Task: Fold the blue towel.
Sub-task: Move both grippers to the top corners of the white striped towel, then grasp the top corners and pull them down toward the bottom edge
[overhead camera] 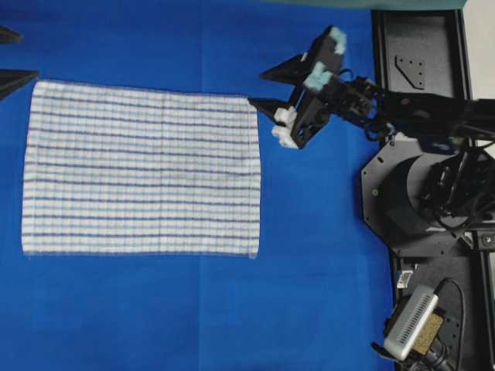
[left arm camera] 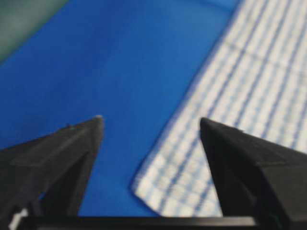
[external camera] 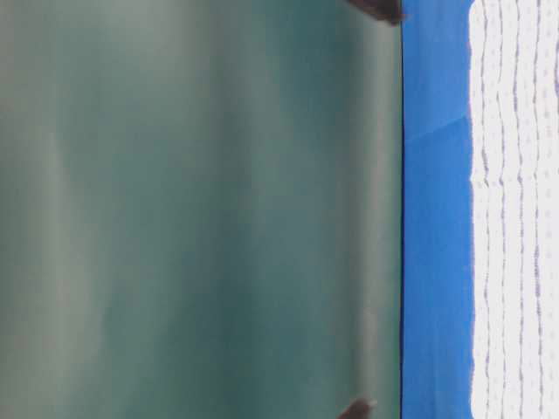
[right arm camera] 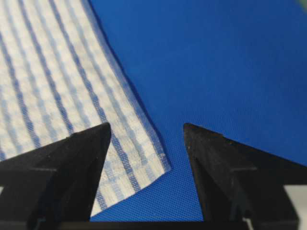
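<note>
Two grippers flank one blue-striped white towel point(overhead camera: 141, 168), which lies spread flat as a rectangle on the blue table covering point(overhead camera: 325, 294). Overhead, the towel occupies the left and middle of the covering, its long sides running left to right and its stripes doing likewise.

Right gripper point(overhead camera: 263, 89): its two dark pointed fingers stand well apart, one finger tip point(overhead camera: 254, 101) lying at the towel's upper right corner, the other farther up over bare covering. Whether the tip touches the cloth cannot be told. From the right wrist camera the towel corner point(right arm camera: 153, 167) shows between and just ahead of the spread fingers point(right arm camera: 76, 158), and nothing is gripped.

Left gripper point(overhead camera: 6, 56): only its two dark finger tips enter at the left edge, beside the towel's upper left corner. From the left wrist camera its fingers point(left arm camera: 72, 153) are likewise wide apart, with the towel corner point(left arm camera: 158, 191) lying between them and nothing held.

Right arm base point(overhead camera: 433, 193): mounted on a black plate at the right side. Below it sits a small silver device point(overhead camera: 410, 325).

Table-level view: mostly a blurred green wall point(external camera: 192, 209), with a strip of covering and towel at the right.
</note>
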Robot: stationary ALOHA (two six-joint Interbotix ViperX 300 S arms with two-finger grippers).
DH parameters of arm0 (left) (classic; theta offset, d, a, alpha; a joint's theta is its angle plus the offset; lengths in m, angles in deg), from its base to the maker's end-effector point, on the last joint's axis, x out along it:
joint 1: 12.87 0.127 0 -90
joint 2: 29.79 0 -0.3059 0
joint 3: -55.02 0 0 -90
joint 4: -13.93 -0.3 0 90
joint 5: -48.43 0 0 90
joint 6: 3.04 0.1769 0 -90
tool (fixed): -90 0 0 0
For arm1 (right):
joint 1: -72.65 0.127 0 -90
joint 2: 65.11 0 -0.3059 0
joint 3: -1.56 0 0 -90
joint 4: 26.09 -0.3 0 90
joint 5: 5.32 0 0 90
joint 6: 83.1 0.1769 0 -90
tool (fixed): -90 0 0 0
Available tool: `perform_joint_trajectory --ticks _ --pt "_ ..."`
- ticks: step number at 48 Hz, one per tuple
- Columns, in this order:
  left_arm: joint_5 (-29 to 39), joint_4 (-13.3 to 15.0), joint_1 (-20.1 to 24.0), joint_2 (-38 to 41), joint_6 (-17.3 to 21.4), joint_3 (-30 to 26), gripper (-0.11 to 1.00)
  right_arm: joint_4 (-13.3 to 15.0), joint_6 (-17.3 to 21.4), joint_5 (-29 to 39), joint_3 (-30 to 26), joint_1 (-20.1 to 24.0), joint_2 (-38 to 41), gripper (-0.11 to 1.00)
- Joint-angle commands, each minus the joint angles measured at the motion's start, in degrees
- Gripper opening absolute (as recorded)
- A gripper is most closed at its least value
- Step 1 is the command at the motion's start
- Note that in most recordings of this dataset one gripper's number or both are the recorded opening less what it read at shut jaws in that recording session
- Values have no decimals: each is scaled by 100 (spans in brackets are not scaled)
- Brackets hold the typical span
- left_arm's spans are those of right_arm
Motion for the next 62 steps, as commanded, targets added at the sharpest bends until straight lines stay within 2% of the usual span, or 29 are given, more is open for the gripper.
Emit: perform_joint_trajectory --ticks 1,13,26,29,33,40,44,62 --pt "-272 9 26 396 9 -167 75 -9 0 -229 -114 -35 264 75" --pt "-580 9 105 1459 18 -413 74 -9 0 -879 -185 -79 1204 74" --pt "-580 9 220 2074 18 -545 70 -123 -9 -1072 -211 -132 1740 74" --pt "-571 9 220 2153 18 -545 64 -123 -9 -1134 -193 -132 1802 72" --pt "-536 -9 176 2197 18 -536 48 -132 -9 -1134 -176 -132 1819 64" --pt "-439 -18 114 2197 53 -536 18 -132 -9 -1143 -193 -132 1819 34" --pt "-404 -26 88 2197 105 -545 5 -132 -9 -1151 -202 -123 1819 23" --pt "-237 -26 62 1942 264 -562 3 -132 0 -1028 -237 -79 1529 21"
